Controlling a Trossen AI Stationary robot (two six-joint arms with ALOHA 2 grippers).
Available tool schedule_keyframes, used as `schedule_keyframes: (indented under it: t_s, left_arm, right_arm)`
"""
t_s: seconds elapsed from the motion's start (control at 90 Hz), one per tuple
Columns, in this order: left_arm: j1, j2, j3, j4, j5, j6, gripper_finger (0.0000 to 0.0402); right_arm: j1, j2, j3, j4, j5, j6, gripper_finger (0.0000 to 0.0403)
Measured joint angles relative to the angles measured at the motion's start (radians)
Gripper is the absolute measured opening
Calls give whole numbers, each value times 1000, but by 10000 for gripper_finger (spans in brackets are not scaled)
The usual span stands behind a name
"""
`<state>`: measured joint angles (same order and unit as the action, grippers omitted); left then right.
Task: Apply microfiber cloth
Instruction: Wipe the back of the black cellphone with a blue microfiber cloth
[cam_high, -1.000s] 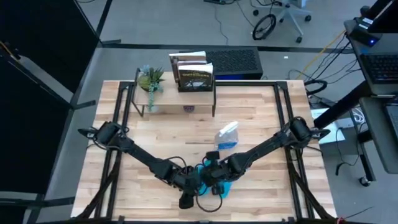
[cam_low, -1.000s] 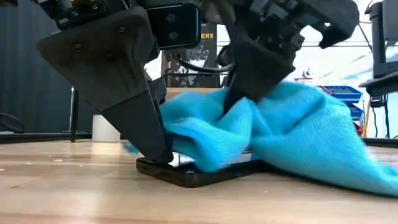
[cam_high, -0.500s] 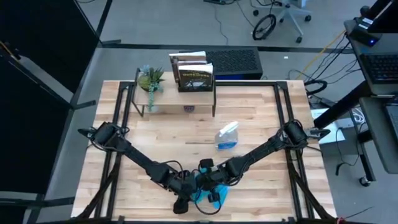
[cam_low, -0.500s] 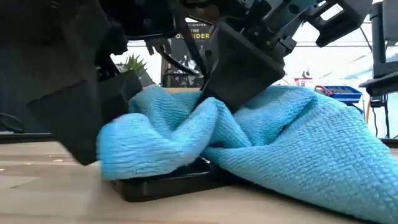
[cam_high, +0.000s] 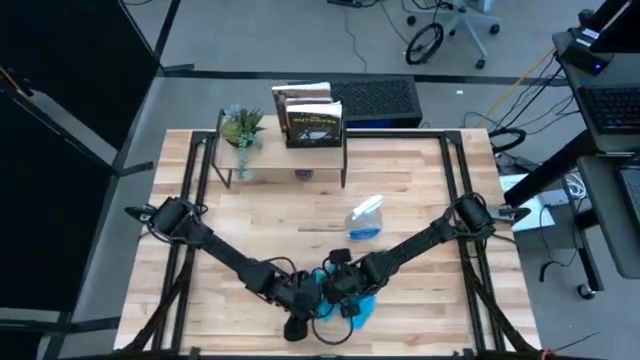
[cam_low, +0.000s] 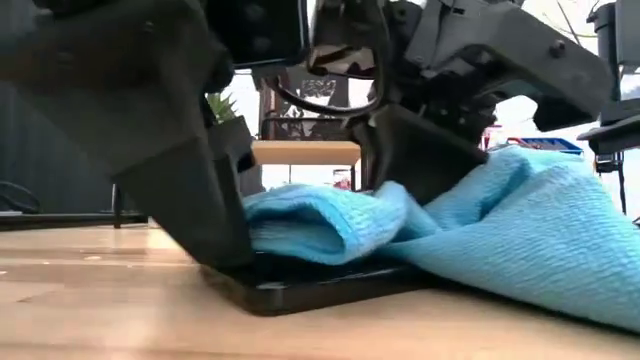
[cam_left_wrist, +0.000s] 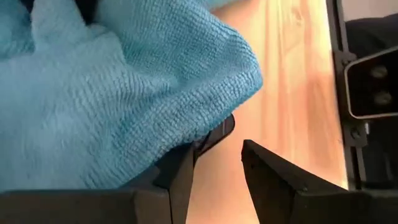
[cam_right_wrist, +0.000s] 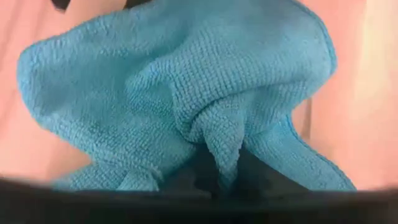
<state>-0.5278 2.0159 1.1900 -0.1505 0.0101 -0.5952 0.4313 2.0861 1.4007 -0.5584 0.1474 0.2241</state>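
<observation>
Left gripper (cam_high: 300, 308) low at the table's near edge, left of centre; fingers (cam_left_wrist: 267, 171) slightly parted and straddling one end of a black phone (cam_low: 300, 290), so apparently steadying it rather than clamped on anything, the parting seen in the left wrist view only. Microfiber cloth (cam_low: 480, 225) bunched over the phone near the middle of the near edge, lying on the phone's upper face and spilling off to the table on the right-arm side; a fold raised into a ridge (cam_right_wrist: 217, 140) where gripped. Right gripper (cam_high: 345, 290) just beside the left one, closed on that ridge of cloth and pressing it down toward the phone. Task judged well under way: cloth already in contact with the phone, wiping strokes likely in progress, full coverage of the face not confirmable since the cloth hides most of it. Left to do, as a judgement: passes across the remaining face. Spray bottle (cam_high: 365, 220) standing apart toward the table's middle, clear of both arms. Table (cam_high: 420, 170) largely bare around the work; a shelf with plant (cam_high: 243, 127) and books (cam_high: 310, 115) at the far edge, well apart. Least room on the near side, the phone and cloth lying close to the table's front edge.
</observation>
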Motion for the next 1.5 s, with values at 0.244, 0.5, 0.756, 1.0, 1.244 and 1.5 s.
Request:
schedule_keyframes:
  t_s: [0.244, 0.5, 0.756, 1.0, 1.244, 1.5]
  left_arm:
    - [-1, 0, -1, -4, -1, 1, 125]
    - [-1, 0, -2, -3, 1, 1, 125]
    - [-2, 0, -3, -1, 4, 0, 125]
    - [-1, 0, -4, 5, 7, -1, 125]
    - [-2, 0, -4, 10, 11, -4, 125]
    - [-2, 0, -4, 11, 12, -5, 125]
  right_arm:
    - [2, -50, -8, -170, 18, 0, 6]
    - [0, -98, -15, -413, 70, 13, 6]
    - [2, -161, -2, -460, 89, 63, 6]
    - [18, -190, 37, -248, 88, 48, 6]
    - [41, -154, 36, 33, 53, -4, 6]
    - [39, -105, 36, 116, 57, -8, 6]
